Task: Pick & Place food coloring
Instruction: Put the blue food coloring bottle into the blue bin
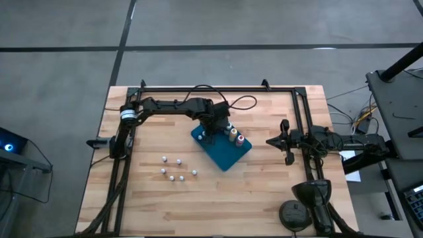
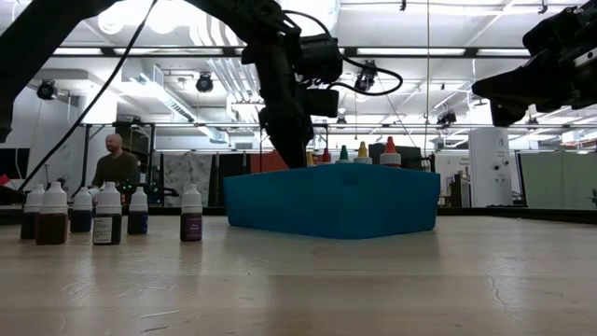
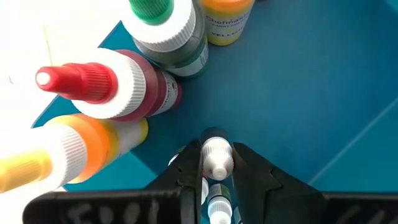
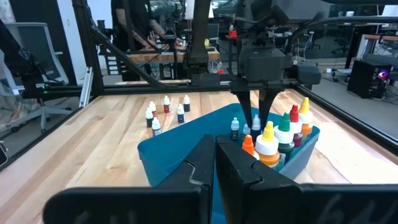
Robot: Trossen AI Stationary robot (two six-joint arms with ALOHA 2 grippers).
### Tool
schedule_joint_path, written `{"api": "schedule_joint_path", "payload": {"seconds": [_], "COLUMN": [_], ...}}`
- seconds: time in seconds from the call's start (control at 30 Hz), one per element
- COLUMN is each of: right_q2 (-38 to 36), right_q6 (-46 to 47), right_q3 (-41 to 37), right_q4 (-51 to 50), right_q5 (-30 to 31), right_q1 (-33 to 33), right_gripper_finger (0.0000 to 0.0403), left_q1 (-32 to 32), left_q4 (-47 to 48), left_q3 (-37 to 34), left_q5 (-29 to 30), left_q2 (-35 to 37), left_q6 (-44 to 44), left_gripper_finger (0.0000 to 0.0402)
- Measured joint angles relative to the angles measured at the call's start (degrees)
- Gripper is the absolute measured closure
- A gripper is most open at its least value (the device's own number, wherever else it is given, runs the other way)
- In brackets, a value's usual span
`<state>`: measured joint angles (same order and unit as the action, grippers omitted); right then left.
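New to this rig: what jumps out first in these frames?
The blue tray at table centre, with tall coloured-top bottles clustered at one corner. The left gripper is down inside the tray, pinching a small white-topped bottle by its neck. A loose group of small white-topped bottles stands on the bare wood beside the tray, while the right gripper waits shut off to the tray's right.

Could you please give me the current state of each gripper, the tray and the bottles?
left gripper: over the blue tray, shut on a small white-topped bottle.
right gripper: shut, empty, beside the tray.
coloured-top bottles: upright in the tray.
white-topped bottles on the table: upright, untouched.
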<state>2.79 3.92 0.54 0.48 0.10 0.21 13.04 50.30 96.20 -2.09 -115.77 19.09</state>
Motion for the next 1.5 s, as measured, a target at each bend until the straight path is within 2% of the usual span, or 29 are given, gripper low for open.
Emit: {"api": "schedule_joint_path", "payload": {"seconds": [1.13,1.5], "right_q2": [0.0,0.0], "right_q6": [0.1,0.1], "right_q3": [0.0,0.0], "right_q4": [0.0,0.0], "right_q5": [0.0,0.0], "right_q1": [0.0,0.0], "right_gripper_finger": [0.0394,0.0394], "left_q1": [0.5,0.5], "left_q4": [0.0,0.5], "left_q3": [0.0,3.1], "left_q5": [0.0,0.0], "left_q2": [0.1,-3.9], "left_q6": [-4.1,-5.7], "left_gripper_finger": [0.036,0.036]}}
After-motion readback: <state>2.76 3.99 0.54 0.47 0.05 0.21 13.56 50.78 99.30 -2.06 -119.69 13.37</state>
